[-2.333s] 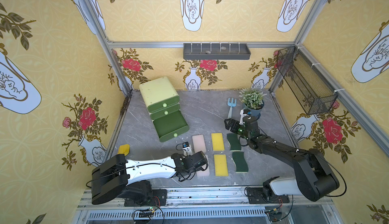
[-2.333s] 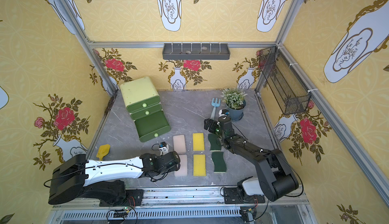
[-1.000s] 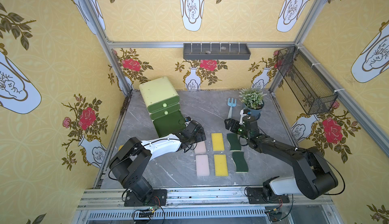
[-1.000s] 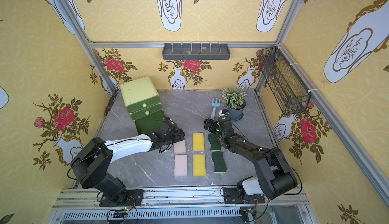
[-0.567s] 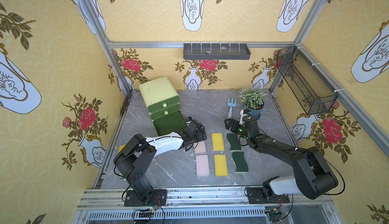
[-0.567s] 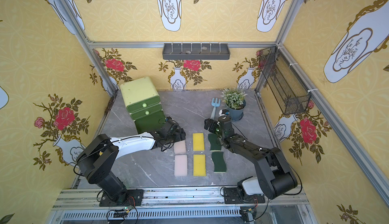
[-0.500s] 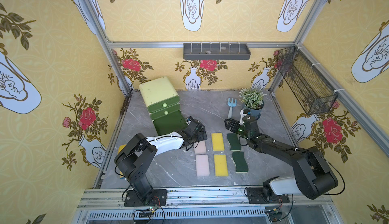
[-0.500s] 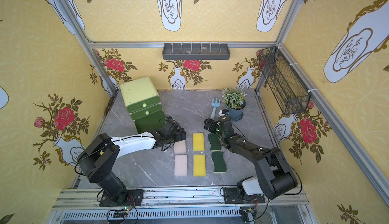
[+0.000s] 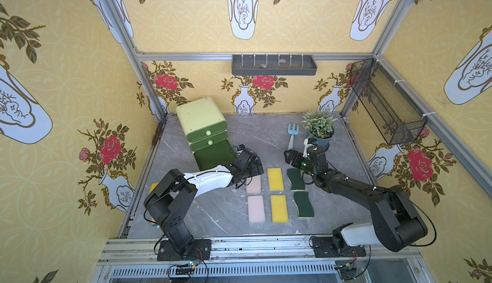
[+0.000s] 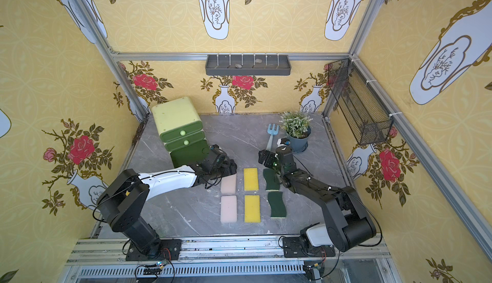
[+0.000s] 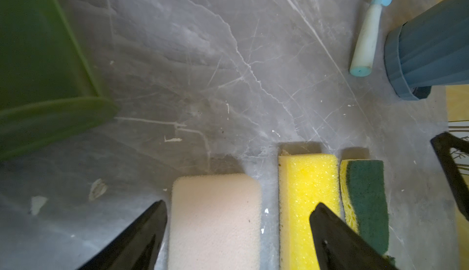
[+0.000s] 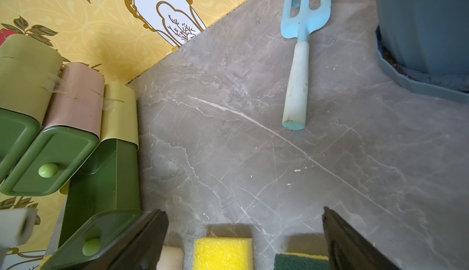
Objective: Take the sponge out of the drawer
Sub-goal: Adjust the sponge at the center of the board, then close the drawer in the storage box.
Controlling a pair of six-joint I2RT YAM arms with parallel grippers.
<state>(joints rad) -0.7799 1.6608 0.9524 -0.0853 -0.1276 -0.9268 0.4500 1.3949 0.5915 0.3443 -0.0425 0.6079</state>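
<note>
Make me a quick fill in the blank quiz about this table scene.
The drawer unit has ___ drawers.
The garden fork beside the potted plant is coloured ___.
The left pincer by the pink sponge is ___.
Missing words: three; blue; open.

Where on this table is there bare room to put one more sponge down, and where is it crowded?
Bare marble lies at the back, between the drawer unit and the garden fork. Another patch lies near the front, between the left arm and the front pink sponge. Crowded: the sponge rows, where the open left gripper and right gripper hang.
</note>
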